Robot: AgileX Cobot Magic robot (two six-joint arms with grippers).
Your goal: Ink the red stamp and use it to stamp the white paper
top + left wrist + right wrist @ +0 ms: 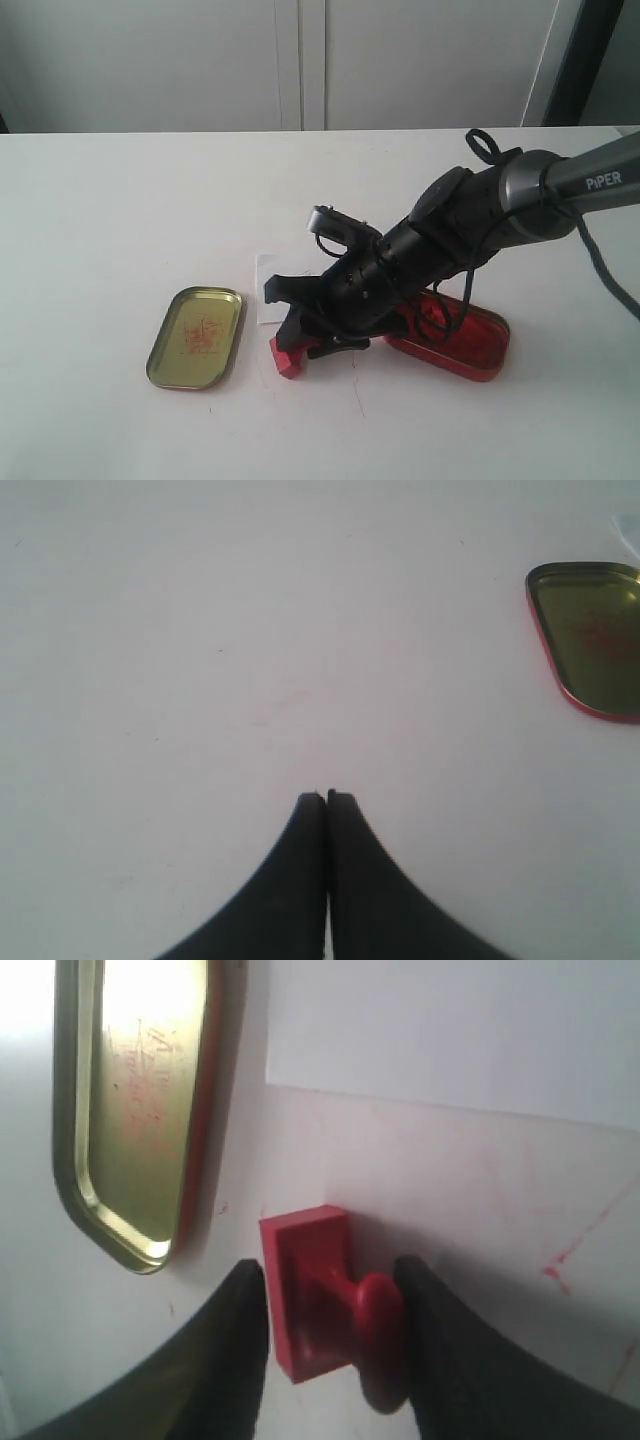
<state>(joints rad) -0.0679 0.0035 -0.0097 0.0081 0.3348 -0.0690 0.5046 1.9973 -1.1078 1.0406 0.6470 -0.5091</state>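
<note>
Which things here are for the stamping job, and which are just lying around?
For the job: red stamp, white paper, red ink tin, right gripper.
Just lying about: gold lid, shut left gripper.

Free tabletop left of lid; red tin apparently beside right tool

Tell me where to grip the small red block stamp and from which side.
The small red block stamp lies tipped on its side, so probably come down from above and pinch its narrow knob handle, a finger either side of the neck.
</note>
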